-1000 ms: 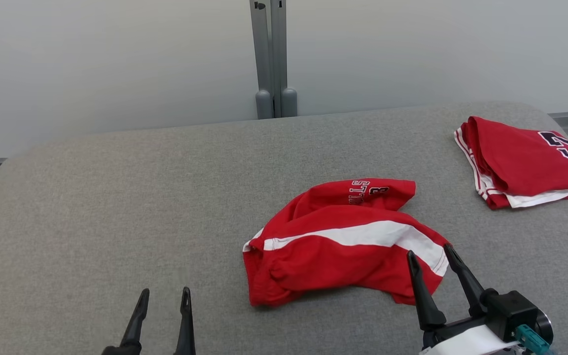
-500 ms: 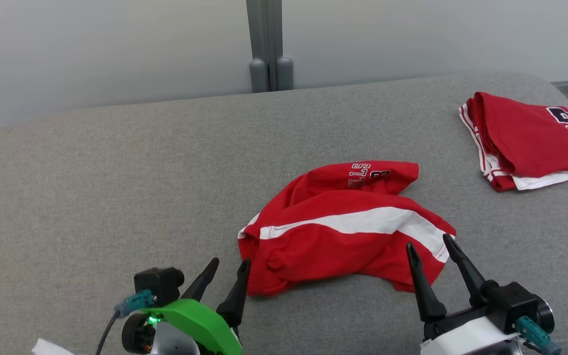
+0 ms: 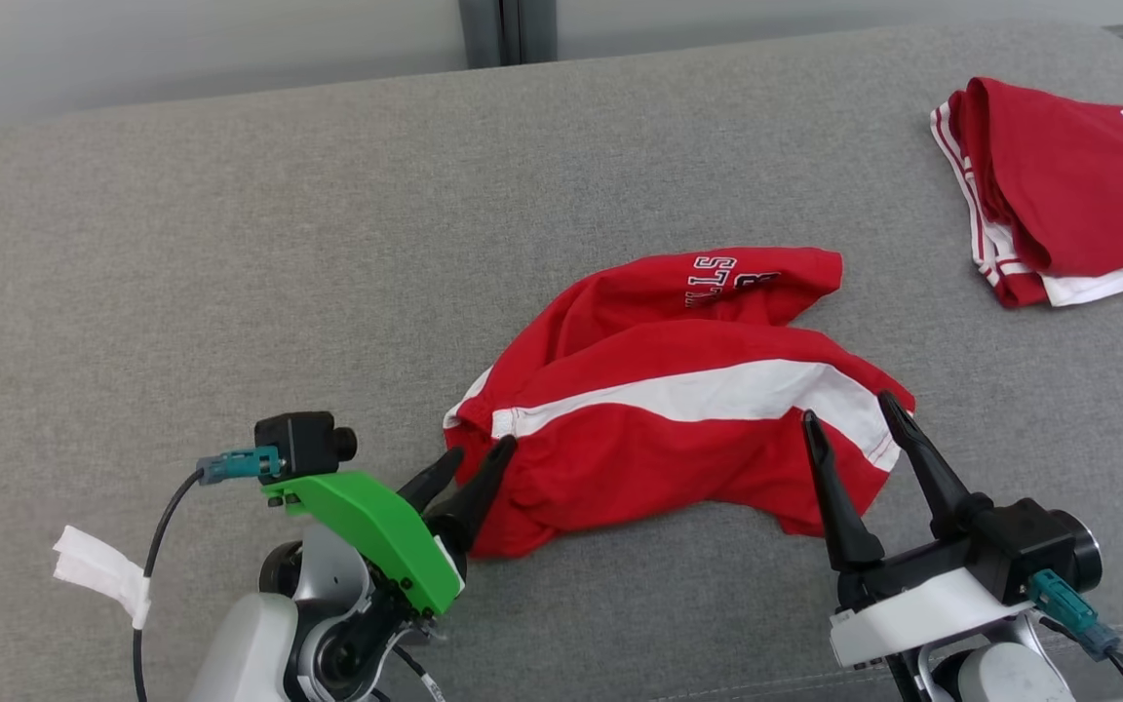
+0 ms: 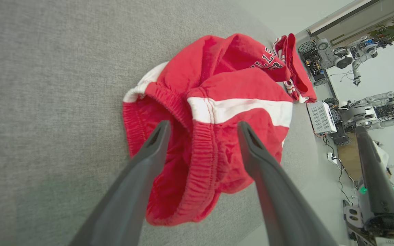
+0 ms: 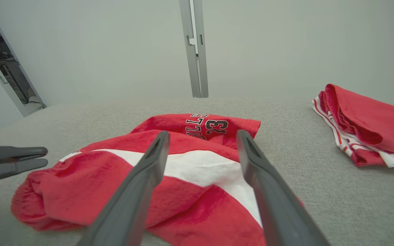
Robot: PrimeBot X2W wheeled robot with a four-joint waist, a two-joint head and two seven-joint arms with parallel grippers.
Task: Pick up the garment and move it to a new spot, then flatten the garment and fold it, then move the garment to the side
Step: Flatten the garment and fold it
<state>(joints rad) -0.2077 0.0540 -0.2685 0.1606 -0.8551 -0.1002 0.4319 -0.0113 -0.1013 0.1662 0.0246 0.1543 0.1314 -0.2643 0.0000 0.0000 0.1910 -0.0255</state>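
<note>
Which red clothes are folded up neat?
The far-right garment, lying flat with tidy edges. The middle garment is all bunched up.

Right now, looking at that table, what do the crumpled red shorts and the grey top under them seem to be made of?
Crumpled red shorts: soft knit cloth, probably cotton or a blend. It is matte, with limp wrinkles and a gathered elastic waistband. Grey top: looks covered in woven or felt-like fabric. It is matte, with fine flecked grain and rounded corners. What lies beneath cannot be told.
</note>
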